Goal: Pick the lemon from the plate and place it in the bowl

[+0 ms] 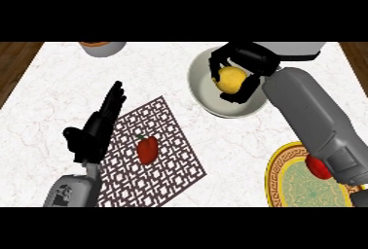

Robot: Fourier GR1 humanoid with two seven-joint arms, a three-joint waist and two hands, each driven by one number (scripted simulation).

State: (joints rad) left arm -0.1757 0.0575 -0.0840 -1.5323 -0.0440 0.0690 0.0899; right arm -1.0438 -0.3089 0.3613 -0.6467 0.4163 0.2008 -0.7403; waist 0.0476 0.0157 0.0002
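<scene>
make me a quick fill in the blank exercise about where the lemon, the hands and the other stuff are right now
1. The right hand holds the lemon over the ____.
2. The red pepper lies on the patterned ____.
3. The left hand, fingers straight, holds ____.
4. A red item lies on the plate, partly hidden by the right ____.

Missing words: bowl; mat; nothing; forearm

The right hand (244,61) sits over the bowl (205,95), curled round the lemon (231,80). The plate (287,182) lies nearer, below the forearm — the mat (161,160), bearing a pepper (148,150), just right of the left hand (93,131).
</scene>
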